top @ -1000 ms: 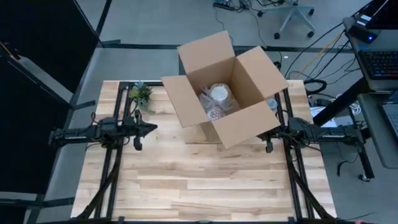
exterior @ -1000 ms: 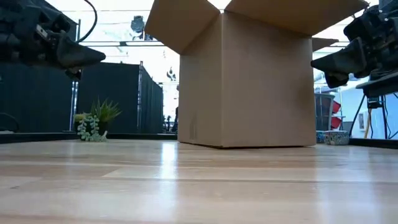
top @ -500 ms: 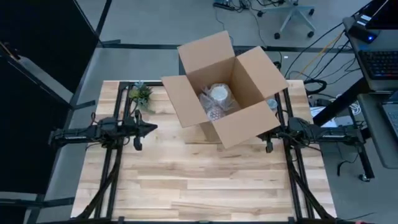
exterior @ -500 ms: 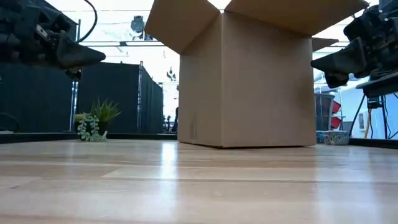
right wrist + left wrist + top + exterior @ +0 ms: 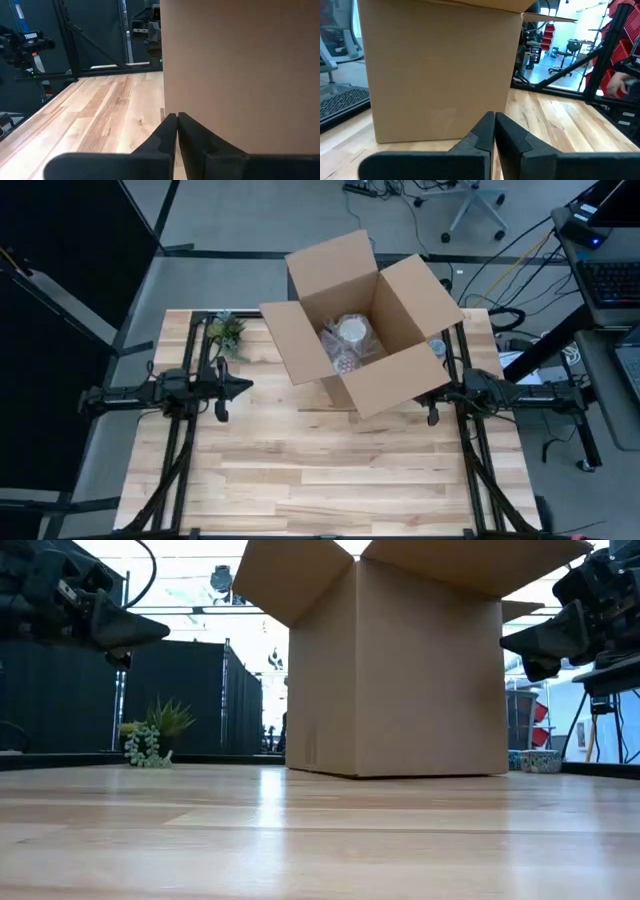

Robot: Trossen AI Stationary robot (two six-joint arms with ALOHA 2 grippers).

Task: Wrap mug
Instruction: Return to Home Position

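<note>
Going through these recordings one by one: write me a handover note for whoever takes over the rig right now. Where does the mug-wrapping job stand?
Left hand: shut, empty, held above the table on its left side, pointing at the box.
Right hand: shut, empty, on the right side, close to the box wall.
The bubble-wrapped mug sits inside the box, which is open on top.
Done: wrapping and boxing.
Left: probably nothing beyond parking the arms.

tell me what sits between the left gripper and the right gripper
In the high view, the open cardboard box, with the wrapped mug inside, stands between the left gripper and the right gripper; bare table fills the rest.
</note>
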